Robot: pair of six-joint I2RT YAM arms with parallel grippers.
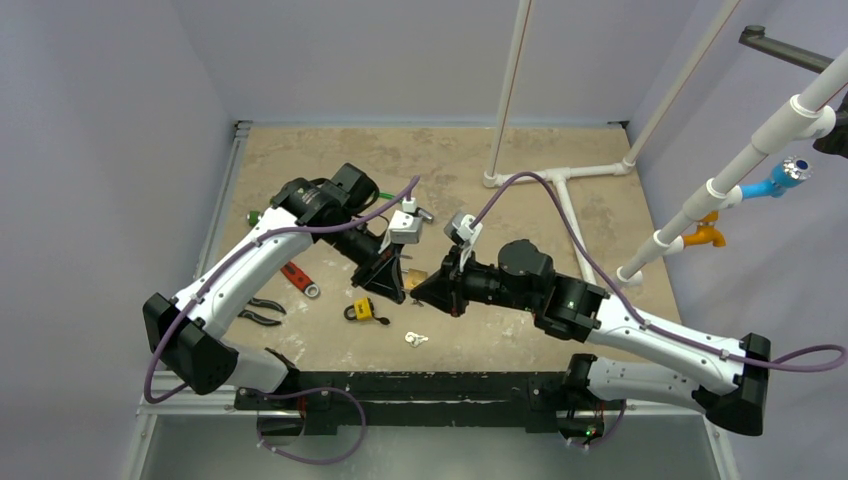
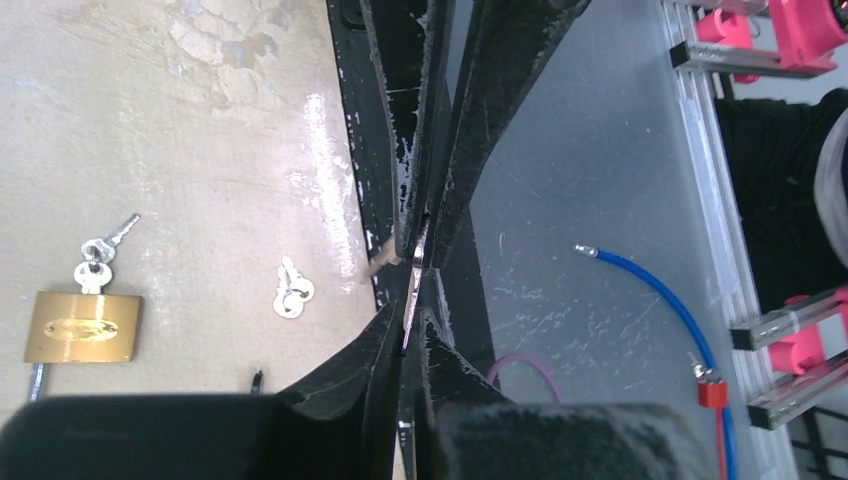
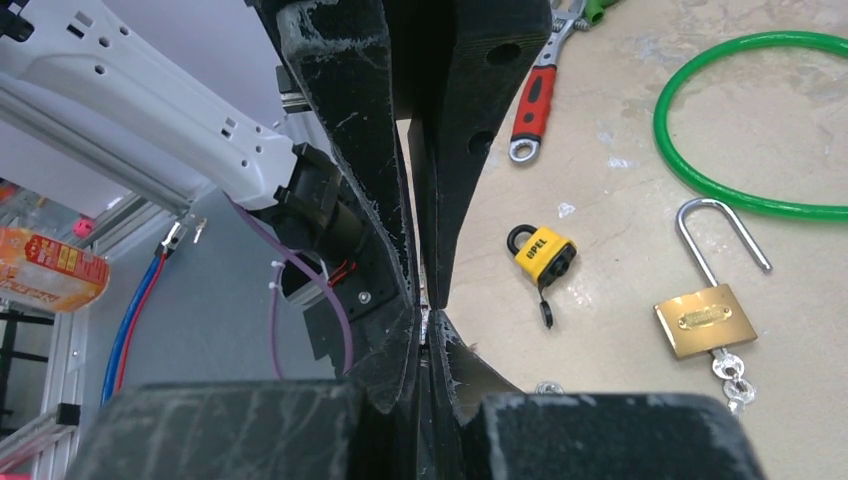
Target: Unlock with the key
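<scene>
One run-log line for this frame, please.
left gripper: shut on thin metal piece, likely key | right gripper: shut | brass padlock: shackle looks open, keys at keyhole

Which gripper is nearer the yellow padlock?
Left. The left gripper has its tips just right of the yellow padlock in the top view; the right gripper is further right, beyond the left one.
</scene>
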